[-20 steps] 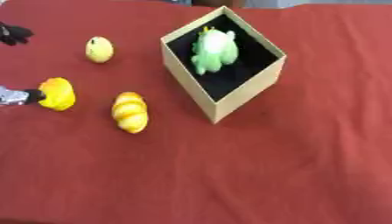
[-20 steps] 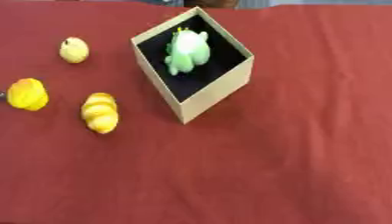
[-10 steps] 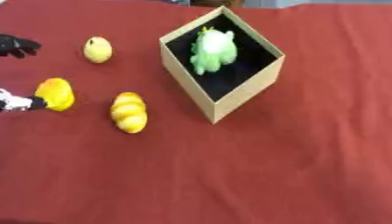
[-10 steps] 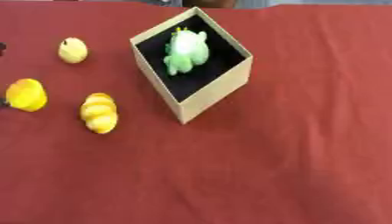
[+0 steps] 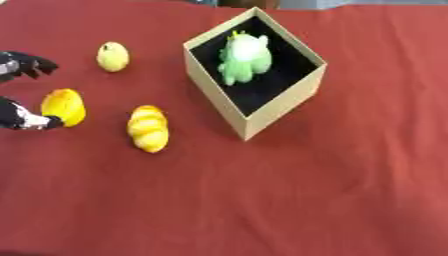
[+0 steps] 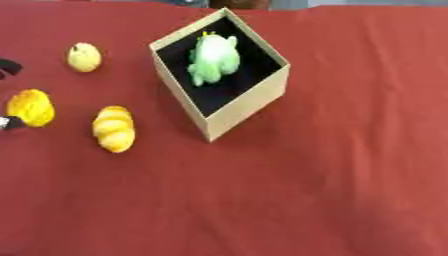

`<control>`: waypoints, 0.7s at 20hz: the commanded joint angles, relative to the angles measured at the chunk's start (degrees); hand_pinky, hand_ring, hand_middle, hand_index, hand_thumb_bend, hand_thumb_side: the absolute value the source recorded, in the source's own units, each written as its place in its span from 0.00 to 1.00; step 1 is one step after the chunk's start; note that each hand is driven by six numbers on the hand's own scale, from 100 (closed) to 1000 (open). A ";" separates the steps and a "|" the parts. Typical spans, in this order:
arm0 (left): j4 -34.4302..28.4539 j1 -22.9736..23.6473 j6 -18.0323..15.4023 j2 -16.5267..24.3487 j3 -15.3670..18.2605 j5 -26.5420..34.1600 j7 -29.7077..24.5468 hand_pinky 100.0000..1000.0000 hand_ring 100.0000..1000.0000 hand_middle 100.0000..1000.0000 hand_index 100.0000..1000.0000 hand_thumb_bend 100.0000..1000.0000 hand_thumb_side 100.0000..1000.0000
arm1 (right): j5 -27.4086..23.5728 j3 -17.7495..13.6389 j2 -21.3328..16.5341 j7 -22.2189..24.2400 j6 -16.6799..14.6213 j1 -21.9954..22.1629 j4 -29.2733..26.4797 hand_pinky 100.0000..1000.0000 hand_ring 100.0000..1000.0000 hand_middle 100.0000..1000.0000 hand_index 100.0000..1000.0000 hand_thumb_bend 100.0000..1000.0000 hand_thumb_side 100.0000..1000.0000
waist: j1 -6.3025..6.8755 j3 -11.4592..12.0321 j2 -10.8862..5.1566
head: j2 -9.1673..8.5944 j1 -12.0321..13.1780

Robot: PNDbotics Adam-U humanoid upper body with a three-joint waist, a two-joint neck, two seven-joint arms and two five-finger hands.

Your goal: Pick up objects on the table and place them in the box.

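On red table (image 5: 350, 175): three yellow toys (image 5: 148, 128), one box (image 5: 276, 107) holding one green toy (image 5: 243, 59); left robot hand (image 5: 19, 116) spread open beside the leftmost.

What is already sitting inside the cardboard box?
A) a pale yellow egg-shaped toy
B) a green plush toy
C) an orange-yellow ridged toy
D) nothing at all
B: a green plush toy lies on the dark floor of the box, while the three yellow toys are all out on the red tablecloth to its left.
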 commanded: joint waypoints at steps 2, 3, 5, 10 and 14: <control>2.16 -1.73 -0.34 0.44 -0.22 -1.59 -0.94 0.91 0.88 0.86 0.97 0.47 0.34 | -0.32 -0.45 -0.62 -0.32 -0.11 -0.39 -1.21 0.83 0.78 0.74 0.76 0.00 0.78 | 0.08 -0.18 -0.89 | -0.77 0.41; 2.77 -2.07 -0.42 0.11 -0.41 -2.09 -1.07 0.91 0.88 0.86 0.97 0.47 0.34 | -0.35 -0.49 -0.54 -0.32 -0.14 -0.38 -1.21 0.83 0.78 0.74 0.76 0.00 0.78 | 0.08 -0.24 -0.86 | -0.83 0.49; 3.94 -2.67 -0.70 -0.51 -0.81 -2.82 -1.50 0.91 0.88 0.86 0.98 0.47 0.34 | -0.41 -0.56 -0.40 -0.29 -0.21 -0.35 -1.21 0.83 0.78 0.74 0.76 0.00 0.78 | 0.05 -0.37 -0.82 | -0.92 0.61; 5.44 -3.79 -0.90 -1.62 -1.57 -5.06 -1.73 0.89 0.86 0.84 0.97 0.46 0.32 | -0.61 -0.79 -0.18 -0.47 -0.33 -0.18 -1.21 0.83 0.78 0.74 0.76 0.00 0.78 | 0.03 -0.64 -0.67 | -1.00 0.81; 6.37 -4.67 -1.03 -2.52 -2.10 -7.45 -0.73 0.87 0.83 0.80 0.95 0.39 0.32 | -0.74 -0.77 0.05 -0.41 -0.37 -0.13 -1.21 0.83 0.78 0.74 0.76 0.00 0.78 | 0.04 -0.80 -0.56 | -1.07 1.01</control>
